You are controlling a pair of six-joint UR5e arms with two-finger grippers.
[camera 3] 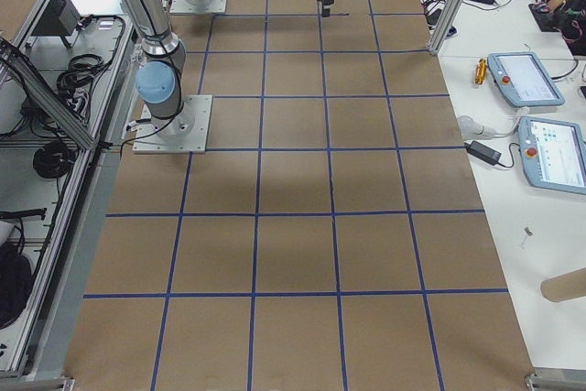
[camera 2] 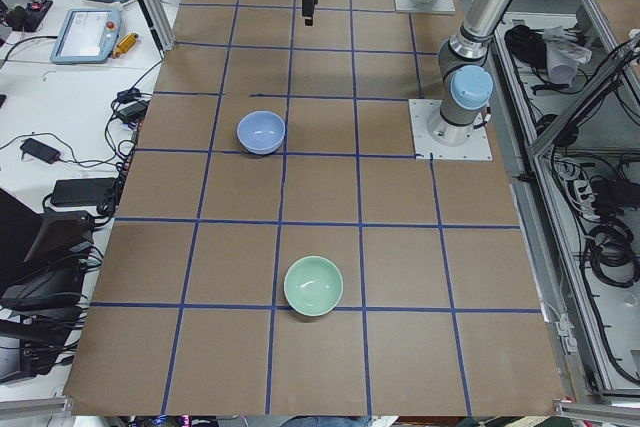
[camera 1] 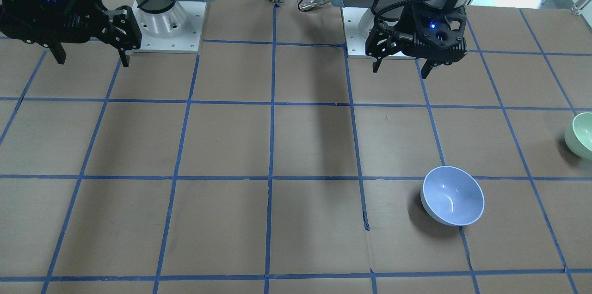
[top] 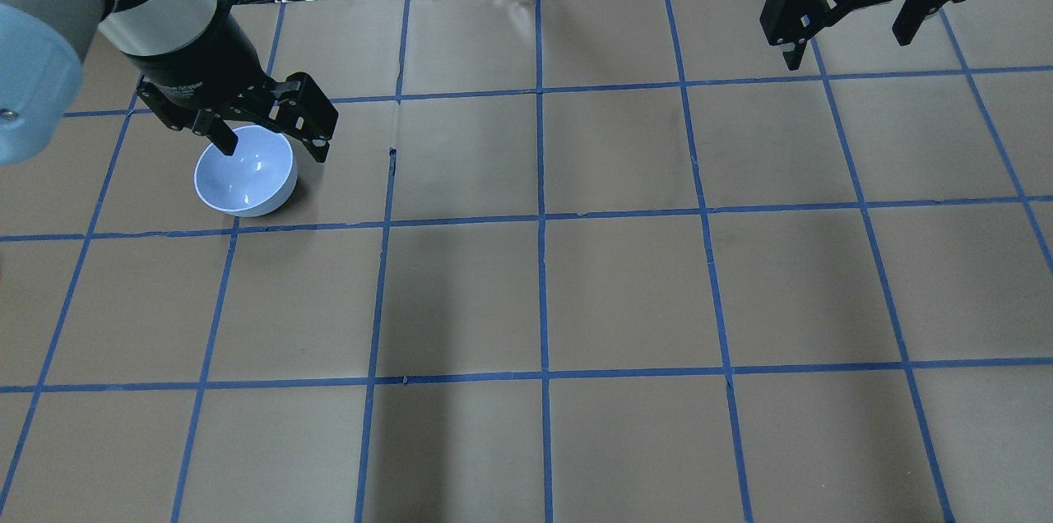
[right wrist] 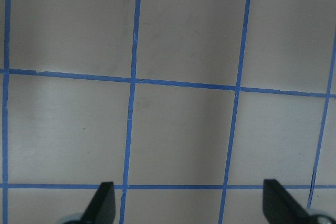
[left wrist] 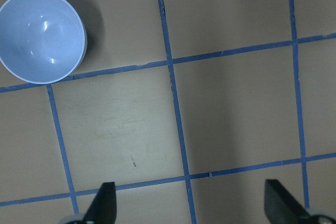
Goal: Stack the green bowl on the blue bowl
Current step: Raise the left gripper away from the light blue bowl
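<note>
The blue bowl (camera 1: 452,195) stands upright and empty on the brown table; it also shows in the overhead view (top: 245,171), the left wrist view (left wrist: 42,36) and the exterior left view (camera 2: 261,132). The green bowl (camera 1: 583,136) stands upright, apart from it, nearer the table's end on my left, cut by the frame edge; it shows whole in the exterior left view (camera 2: 313,285) and is out of the overhead view. My left gripper (top: 274,151) hangs open and empty high above the table near the blue bowl (camera 1: 400,71) (left wrist: 191,208). My right gripper (top: 847,50) is open and empty, far off (camera 1: 92,60) (right wrist: 190,208).
The table (top: 625,293) is covered in brown paper with a blue tape grid. The two arm bases (camera 1: 166,26) (camera 1: 365,30) stand at its robot-side edge. Cables and pendants (camera 2: 90,32) lie on the white bench past the far edge.
</note>
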